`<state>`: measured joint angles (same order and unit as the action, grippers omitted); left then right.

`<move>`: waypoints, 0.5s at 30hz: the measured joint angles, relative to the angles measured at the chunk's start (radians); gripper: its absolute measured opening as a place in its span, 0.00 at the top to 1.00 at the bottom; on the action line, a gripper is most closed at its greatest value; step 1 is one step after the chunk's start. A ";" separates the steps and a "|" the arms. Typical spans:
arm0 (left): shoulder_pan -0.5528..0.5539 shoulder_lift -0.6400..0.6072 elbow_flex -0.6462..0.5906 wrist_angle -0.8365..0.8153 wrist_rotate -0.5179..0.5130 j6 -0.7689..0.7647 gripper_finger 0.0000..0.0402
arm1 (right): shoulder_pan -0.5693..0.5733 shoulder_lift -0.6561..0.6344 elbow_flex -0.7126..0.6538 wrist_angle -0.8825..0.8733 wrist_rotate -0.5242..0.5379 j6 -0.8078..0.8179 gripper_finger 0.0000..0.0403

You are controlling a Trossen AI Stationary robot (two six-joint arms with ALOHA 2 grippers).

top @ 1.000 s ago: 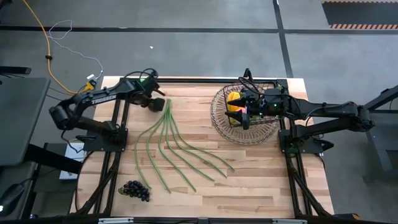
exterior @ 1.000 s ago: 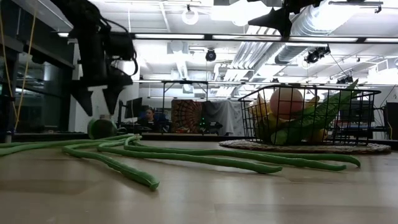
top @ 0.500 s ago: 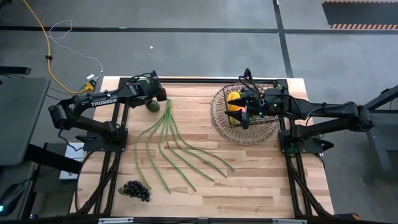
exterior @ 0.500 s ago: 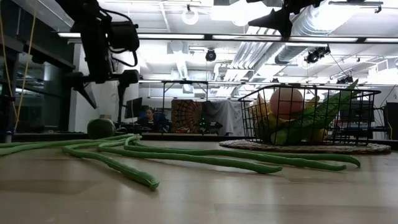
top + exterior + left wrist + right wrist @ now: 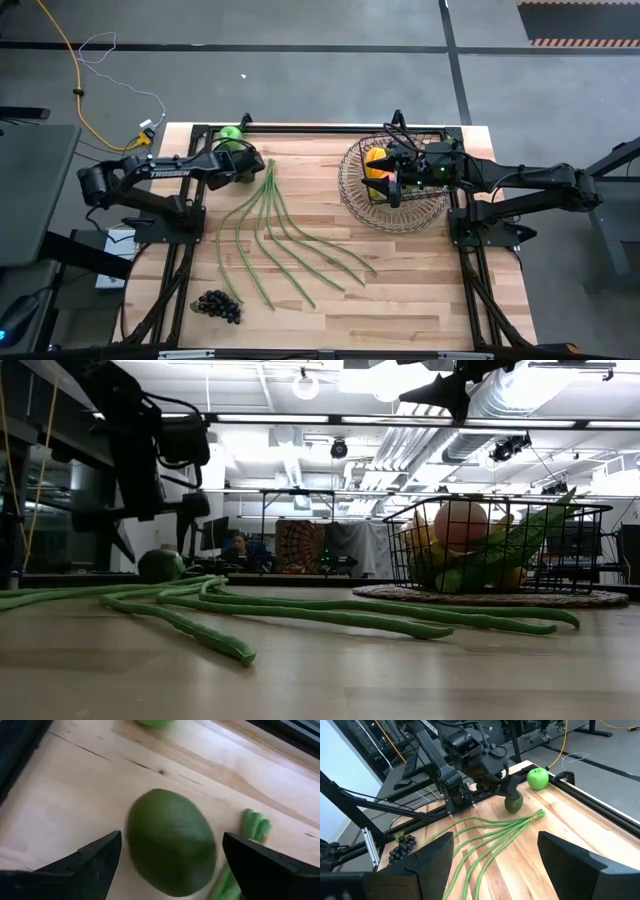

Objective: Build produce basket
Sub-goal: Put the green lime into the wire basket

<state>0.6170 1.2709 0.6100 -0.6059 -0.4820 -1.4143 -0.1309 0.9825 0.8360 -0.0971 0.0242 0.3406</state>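
Starting at the left edge of the table [image 5: 400, 300], the left pincer [image 5: 243, 165] hangs low over the back-left corner with its fingers spread wide, and its wrist view shows the avocado [image 5: 171, 842] lying on the wood squarely in the gap between the two fingertips, not yet touched on either side. The avocado's long axis runs at a slant across that gap, so the fingers look set to close on its narrower sides (a fair guess, since the fit cannot be confirmed from above, where the arm hides most of it). Just behind it, at the table's back rail, sits the green apple [image 5: 231, 132], and just beside it begins the tied end of the long green beans [image 5: 280, 235], which fan out toward the front of the table; the tied end is close enough that closing fingers could brush it. The dark grapes [image 5: 218, 306] lie well apart near the front-left corner. Farther right, the basket [image 5: 352, 190] stands at the back-right, already holding several pieces of produce, and the right pincer [image 5: 392, 175] waits above it with its fingers apart and nothing between them. The left arm is plainly the nearer one to the avocado, so the coming move reads as a short drop and squeeze there.
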 joint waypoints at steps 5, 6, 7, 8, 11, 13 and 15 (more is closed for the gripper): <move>0.016 0.038 -0.001 -0.003 -0.020 0.000 0.17 | 0.000 0.000 0.000 0.000 0.000 -0.001 0.31; 0.022 0.048 -0.001 0.000 -0.016 0.000 0.17 | 0.000 0.000 0.000 0.000 0.000 -0.001 0.31; 0.026 0.062 -0.001 0.010 -0.010 0.000 0.17 | 0.000 0.000 0.000 0.000 0.000 -0.001 0.31; 0.031 0.076 -0.001 0.020 -0.004 0.000 0.17 | 0.000 0.000 0.000 0.000 0.000 -0.001 0.31; 0.045 0.128 -0.001 0.058 0.020 0.001 0.17 | 0.000 0.000 0.000 0.000 0.000 -0.001 0.31; 0.057 0.157 -0.002 0.079 0.051 0.008 0.17 | 0.000 0.000 0.000 0.000 -0.001 -0.001 0.31; 0.065 0.176 -0.002 0.107 0.073 0.040 0.17 | 0.000 0.000 0.000 0.000 -0.001 0.000 0.31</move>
<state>0.6819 1.4471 0.6083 -0.4991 -0.4087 -1.3746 -0.1310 0.9825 0.8360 -0.0971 0.0235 0.3409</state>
